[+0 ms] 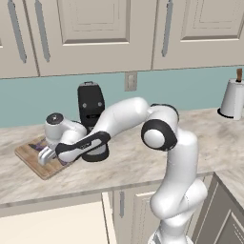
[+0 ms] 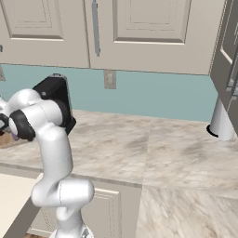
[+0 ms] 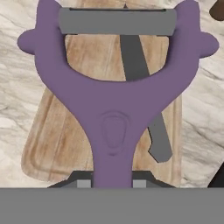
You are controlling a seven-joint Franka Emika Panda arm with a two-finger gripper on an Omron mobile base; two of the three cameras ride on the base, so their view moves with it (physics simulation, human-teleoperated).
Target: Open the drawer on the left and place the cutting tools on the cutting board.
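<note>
- Left base view: I have the arm reaching left over the marbled counter [image 1: 143, 162], so the gripper [image 1: 46, 155] hangs above the cutting board [image 1: 35, 159].
- The board is flat, plank-grained wood with rounded corners; the knife [image 3: 144, 87] already lies along it.
- The drawer [image 1: 52, 224] stands open below, pale inside.
- My fingers [image 3: 139, 183] pinch the peeler [image 3: 114, 105] by its smooth purple stem, its Y fork facing the board, ready, I judge, for release.

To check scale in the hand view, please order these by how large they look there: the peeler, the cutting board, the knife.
1. Peeler, though nearness to the camera enlarges it.
2. Cutting board, partly hidden.
3. Knife, partly hidden.
</note>
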